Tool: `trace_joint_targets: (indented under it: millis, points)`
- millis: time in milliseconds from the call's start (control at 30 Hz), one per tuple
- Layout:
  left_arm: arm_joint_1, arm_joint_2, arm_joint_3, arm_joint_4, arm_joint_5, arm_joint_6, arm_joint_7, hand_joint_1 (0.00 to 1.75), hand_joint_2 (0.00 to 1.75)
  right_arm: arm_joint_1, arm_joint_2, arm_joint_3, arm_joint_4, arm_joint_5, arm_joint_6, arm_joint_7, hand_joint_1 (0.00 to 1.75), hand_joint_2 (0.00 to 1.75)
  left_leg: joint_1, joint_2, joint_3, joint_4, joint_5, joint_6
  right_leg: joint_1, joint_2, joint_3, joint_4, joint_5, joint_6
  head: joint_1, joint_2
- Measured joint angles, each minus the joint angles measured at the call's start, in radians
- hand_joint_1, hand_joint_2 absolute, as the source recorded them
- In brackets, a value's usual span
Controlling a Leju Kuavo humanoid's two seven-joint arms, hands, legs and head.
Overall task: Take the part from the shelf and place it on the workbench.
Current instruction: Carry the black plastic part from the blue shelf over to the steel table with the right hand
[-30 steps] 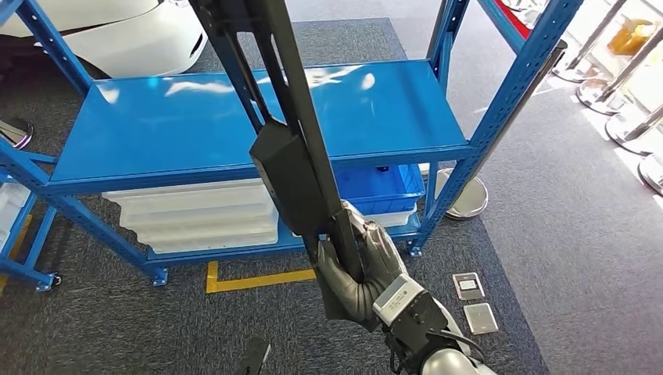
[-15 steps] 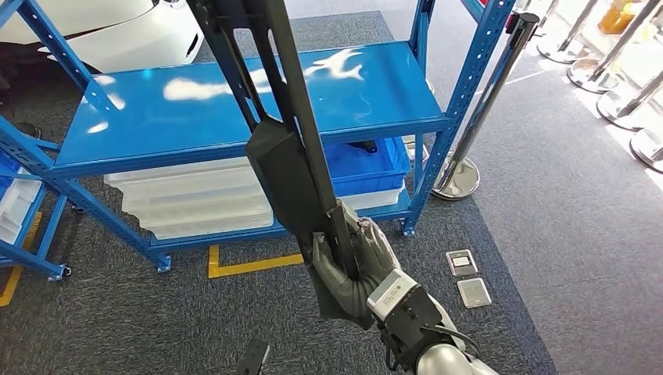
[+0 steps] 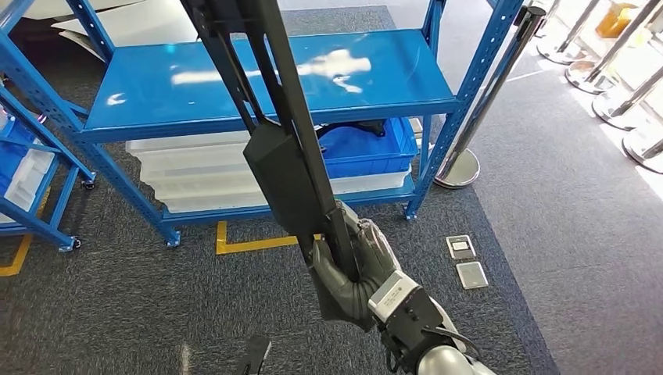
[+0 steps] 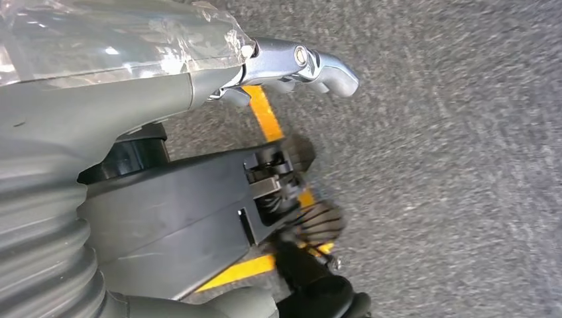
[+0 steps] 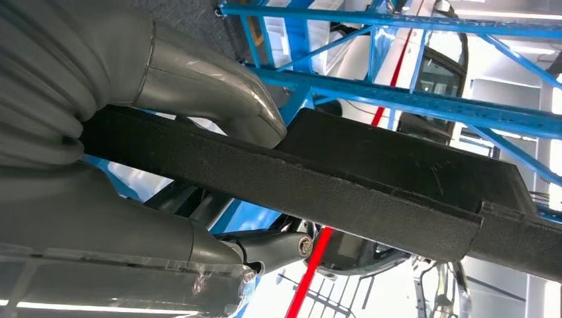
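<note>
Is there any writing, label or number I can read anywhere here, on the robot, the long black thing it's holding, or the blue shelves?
No text can be read anywhere in these pictures.
White label on the right hand's wrist: print too small to read.
Two small plates set in the carpet: marks too small to read.
Long black part, blue shelf, blue bin and white trays: no lettering shows.

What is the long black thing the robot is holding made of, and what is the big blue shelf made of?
The long black part in the right hand looks like matte plastic or a coated composite: the right wrist view shows a dull, grainy surface with no shine, though painted metal is possible. The blue shelf rack seems to be painted steel: it is glossy, reflects the lights, and its uprights have rows of punched holes.
</note>
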State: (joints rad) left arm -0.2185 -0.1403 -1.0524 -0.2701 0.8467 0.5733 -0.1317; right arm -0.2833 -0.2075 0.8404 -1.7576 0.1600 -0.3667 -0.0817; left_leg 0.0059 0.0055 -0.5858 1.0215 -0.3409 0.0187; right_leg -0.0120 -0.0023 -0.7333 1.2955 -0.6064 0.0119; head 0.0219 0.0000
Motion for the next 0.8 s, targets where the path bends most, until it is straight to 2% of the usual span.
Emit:
trace_joint_targets:
  millis: [33, 67, 100, 133, 167, 200, 233, 267, 300, 333, 367, 400, 467, 500, 533, 567, 600, 633, 700, 733, 800]
  points:
    - [0.000, 0.000, 0.000, 0.000, -0.001, 0.000, 0.000, 0.00, 1.75, 0.002, 0.000, 0.000, 0.001, 0.001, 0.001, 0.000, 1.75, 1.75, -0.001, 0.000, -0.016, 0.002, 0.010, 0.000, 0.000, 0.000, 0.006, 0.030, 0.010, 0.000, 0.004, 0.000]
    - [0.000, 0.000, 0.000, 0.000, -0.002, 0.000, 0.000, 0.00, 1.75, 0.004, 0.000, 0.000, 0.001, 0.003, 0.001, 0.000, 1.75, 1.75, -0.002, 0.001, -0.031, 0.005, 0.020, -0.001, 0.000, 0.000, 0.029, 0.024, 0.038, -0.002, 0.008, 0.000]
    - [0.000, 0.000, 0.000, 0.000, -0.003, 0.000, 0.000, 0.00, 1.75, 0.005, 0.000, 0.000, 0.002, 0.003, 0.002, 0.000, 1.75, 1.75, -0.003, 0.001, -0.045, 0.008, 0.029, -0.002, 0.001, 0.000, 0.068, -0.017, 0.068, -0.006, 0.012, 0.000]
    - [0.000, 0.000, 0.000, 0.000, -0.004, 0.000, 0.001, 0.00, 1.75, 0.004, 0.000, 0.000, 0.002, 0.004, 0.002, 0.000, 1.75, 1.75, -0.004, 0.001, -0.056, 0.011, 0.037, -0.005, 0.002, 0.000, 0.121, -0.085, 0.083, -0.011, 0.016, 0.000]
    - [0.000, 0.000, 0.000, 0.000, -0.005, 0.000, 0.001, 0.00, 1.75, 0.004, 0.000, 0.000, 0.002, 0.005, 0.002, -0.001, 1.75, 1.75, -0.005, 0.001, -0.064, 0.014, 0.044, -0.008, 0.004, 0.000, 0.175, -0.165, 0.082, -0.017, 0.019, 0.000]
    - [-0.001, 0.000, 0.000, 0.000, -0.006, 0.000, 0.002, 0.00, 1.75, 0.003, 0.000, 0.000, 0.002, 0.006, 0.002, -0.001, 1.75, 1.75, -0.005, 0.000, -0.069, 0.015, 0.053, -0.013, 0.007, 0.001, 0.216, -0.230, 0.071, -0.022, 0.020, 0.000]
    - [-0.002, 0.000, 0.000, 0.000, -0.006, 0.001, 0.002, 0.00, 1.75, 0.003, 0.000, 0.000, 0.002, 0.008, 0.002, -0.002, 1.75, 1.75, -0.005, 0.001, -0.073, 0.013, 0.062, -0.019, 0.011, 0.002, 0.239, -0.272, 0.060, -0.026, 0.020, 0.000]
    - [-0.002, 0.000, 0.000, 0.000, -0.007, 0.003, 0.002, 0.00, 1.75, 0.003, 0.000, 0.000, 0.002, 0.009, 0.002, -0.002, 1.75, 1.75, -0.004, 0.001, -0.076, 0.011, 0.072, -0.025, 0.014, 0.003, 0.244, -0.292, 0.059, -0.028, 0.020, 0.000]
    - [-0.002, 0.000, 0.000, 0.000, -0.007, 0.007, 0.001, 0.00, 1.75, 0.003, 0.000, 0.000, 0.003, 0.011, 0.002, -0.003, 1.75, 1.75, -0.002, 0.000, -0.081, 0.010, 0.077, -0.031, 0.011, 0.002, 0.239, -0.298, 0.066, -0.032, 0.020, 0.000]
    - [-0.001, 0.000, 0.000, 0.000, -0.007, 0.011, 0.000, 0.00, 1.75, 0.004, 0.000, 0.000, 0.003, 0.012, 0.003, -0.003, 1.75, 1.75, -0.002, -0.001, -0.087, 0.017, 0.067, -0.037, 0.009, 0.001, 0.232, -0.302, 0.077, -0.037, 0.019, 0.000]
    - [0.000, 0.000, 0.000, 0.000, -0.006, 0.014, 0.000, 0.00, 1.75, 0.004, 0.001, 0.000, 0.004, 0.013, 0.004, -0.003, 1.75, 1.75, -0.002, -0.003, -0.096, 0.040, 0.038, -0.042, 0.006, -0.002, 0.223, -0.307, 0.088, -0.043, 0.016, 0.000]
    - [0.002, 0.000, 0.000, 0.000, -0.006, 0.015, -0.001, 0.00, 1.75, 0.005, 0.002, 0.000, 0.004, 0.014, 0.005, -0.003, 1.75, 1.75, -0.001, -0.005, -0.109, 0.081, -0.008, -0.047, 0.002, -0.004, 0.213, -0.309, 0.098, -0.049, 0.010, 0.000]
    - [0.003, 0.000, 0.000, 0.000, -0.006, 0.016, -0.002, 0.00, 1.75, 0.006, 0.003, 0.000, 0.005, 0.015, 0.008, -0.004, 1.75, 1.75, 0.003, -0.006, -0.135, 0.206, -0.105, -0.055, 0.003, -0.005, 0.186, -0.302, 0.115, -0.054, -0.005, 0.000]
    - [0.003, 0.000, 0.000, 0.000, -0.006, 0.016, -0.002, 0.00, 1.75, 0.006, 0.003, 0.000, 0.006, 0.016, 0.010, -0.004, 1.75, 1.75, 0.006, -0.006, -0.142, 0.264, -0.127, -0.059, 0.003, -0.006, 0.172, -0.297, 0.123, -0.054, -0.012, 0.000]
    - [0.003, 0.000, 0.000, 0.000, -0.006, 0.016, -0.002, 0.00, 1.75, 0.007, 0.003, 0.000, 0.008, 0.017, 0.012, -0.004, 1.75, 1.75, 0.008, -0.006, -0.137, 0.299, -0.124, -0.063, 0.003, -0.006, 0.156, -0.291, 0.130, -0.053, -0.017, 0.000]
    - [0.003, 0.000, 0.000, 0.000, -0.006, 0.016, -0.002, 0.00, 1.75, 0.007, 0.003, 0.000, 0.009, 0.018, 0.013, -0.004, 1.75, 1.75, 0.011, -0.006, -0.118, 0.302, -0.101, -0.065, 0.002, -0.006, 0.141, -0.284, 0.137, -0.051, -0.022, 0.000]
    - [0.003, 0.000, 0.000, 0.000, -0.007, 0.015, -0.003, 0.00, 1.75, 0.007, 0.003, 0.000, 0.011, 0.020, 0.014, -0.003, 1.75, 1.75, 0.014, -0.006, -0.084, 0.271, -0.070, -0.067, 0.001, -0.006, 0.126, -0.277, 0.143, -0.049, -0.026, 0.000]
    - [0.002, 0.000, 0.000, 0.000, -0.009, 0.013, -0.002, 0.00, 1.75, 0.008, 0.003, 0.000, 0.011, 0.023, 0.014, -0.003, 1.75, 1.75, 0.017, -0.006, -0.040, 0.214, -0.050, -0.068, 0.001, -0.006, 0.113, -0.269, 0.148, -0.045, -0.030, 0.000]
    - [0.000, 0.000, 0.000, 0.000, -0.012, 0.010, -0.002, 0.00, 1.75, 0.008, 0.003, 0.000, 0.012, 0.029, 0.015, -0.002, 1.75, 1.75, 0.015, -0.009, 0.041, 0.083, -0.056, -0.063, 0.002, -0.006, 0.093, -0.255, 0.159, -0.034, -0.036, 0.000]
    - [-0.001, 0.000, 0.000, 0.000, -0.014, 0.008, -0.001, 0.00, 1.75, 0.008, 0.003, 0.000, 0.012, 0.032, 0.015, -0.001, 1.75, 1.75, 0.013, -0.011, 0.062, 0.042, -0.068, -0.058, 0.003, -0.006, 0.086, -0.252, 0.168, -0.028, -0.036, 0.000]
    - [-0.002, 0.000, 0.000, 0.000, -0.015, 0.006, 0.001, 0.00, 1.75, 0.009, 0.003, 0.000, 0.012, 0.035, 0.017, 0.001, 1.75, 1.75, 0.009, -0.012, 0.063, 0.014, -0.067, -0.044, 0.002, -0.004, 0.076, -0.255, 0.187, -0.014, -0.032, 0.000]
